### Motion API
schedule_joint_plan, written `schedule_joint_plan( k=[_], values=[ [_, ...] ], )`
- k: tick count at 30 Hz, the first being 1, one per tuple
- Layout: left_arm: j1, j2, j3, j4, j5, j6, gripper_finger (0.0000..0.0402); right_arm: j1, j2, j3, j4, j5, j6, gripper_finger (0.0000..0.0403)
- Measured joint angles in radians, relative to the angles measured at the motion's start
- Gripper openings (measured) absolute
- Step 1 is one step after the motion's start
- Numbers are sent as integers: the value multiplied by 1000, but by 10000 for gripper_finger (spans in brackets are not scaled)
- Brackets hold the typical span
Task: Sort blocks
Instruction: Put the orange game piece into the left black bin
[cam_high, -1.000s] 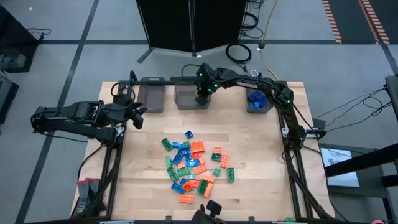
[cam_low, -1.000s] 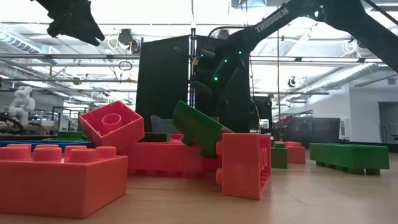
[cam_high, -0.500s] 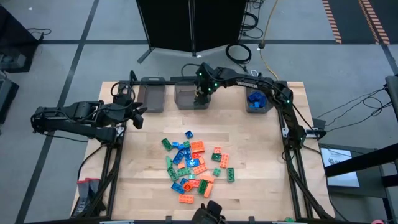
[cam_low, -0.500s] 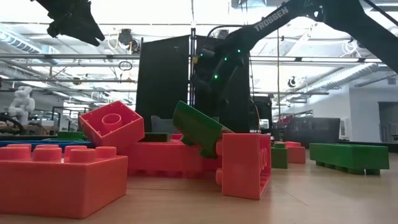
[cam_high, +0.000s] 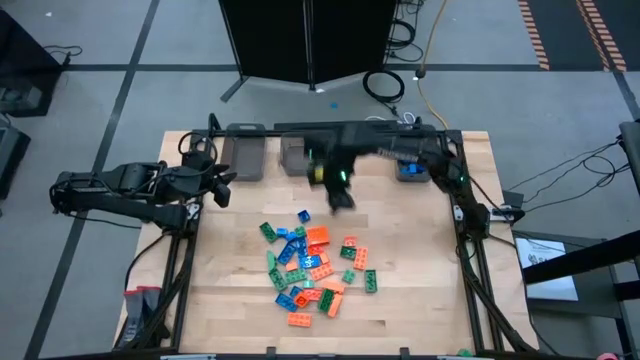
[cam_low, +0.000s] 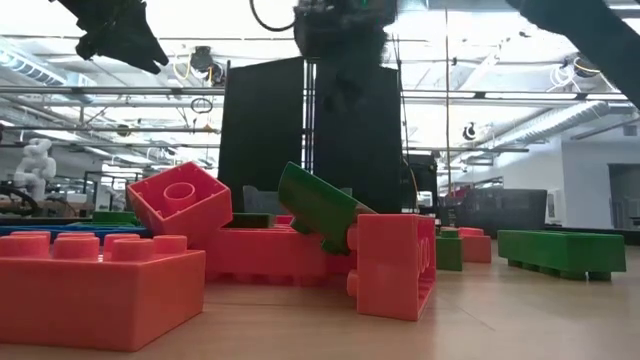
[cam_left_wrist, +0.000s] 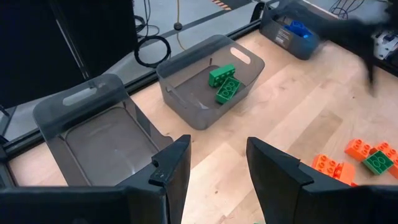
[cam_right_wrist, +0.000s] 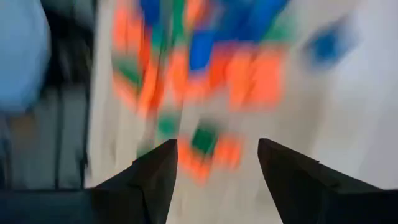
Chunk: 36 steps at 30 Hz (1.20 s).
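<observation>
Seen from above, a wooden table (cam_high: 420, 290) is carrying a heap of small studded blocks (cam_high: 312, 263) in orange, green and blue, lying a little toward six o'clock from the table's middle. Three grey translucent bins are standing along the twelve o'clock edge. The left bin (cam_high: 245, 152) is showing nothing inside in the left wrist view. The middle bin (cam_high: 296, 153) is holding two green blocks (cam_left_wrist: 224, 82) lying touching each other. The right bin (cam_high: 413, 166), toward one o'clock, is holding blue blocks (cam_left_wrist: 297, 27).

The right gripper (cam_high: 341, 197) is hanging over bare table between the middle bin and the heap, at twelve o'clock from the heap, smeared by motion. In its own wrist view its two dark fingers (cam_right_wrist: 149, 180) are standing well apart with nothing between them, and the blurred heap is showing past them.

The left gripper (cam_high: 222, 187) is waiting at the table's nine o'clock edge, near the left bin and well apart from the heap. Its fingers (cam_left_wrist: 171, 171) are standing moderately apart with nothing held, pointing toward the left and middle bins.

In the low view, orange and green blocks are filling the foreground.
</observation>
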Motion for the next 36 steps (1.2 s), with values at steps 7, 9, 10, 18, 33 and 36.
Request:
schedule_joint_plan(
  k=[7,9,10,18,33,36],
  values=[
    [0,0,0,-3,0,1,160,175,-80,-247,253,101,14,219],
    [0,0,0,-4,0,1,160,194,-123,-344,429,151,44,219],
    [0,0,0,-4,0,1,160,197,-140,-393,510,169,51,219],
    [0,0,0,-8,9,3,160,159,-193,-613,826,210,59,219],
    [0,0,0,-12,28,2,160,216,-175,-762,1020,352,180,219],
    [0,0,0,-11,28,1,160,225,-175,-781,1045,369,185,219]
  ],
)
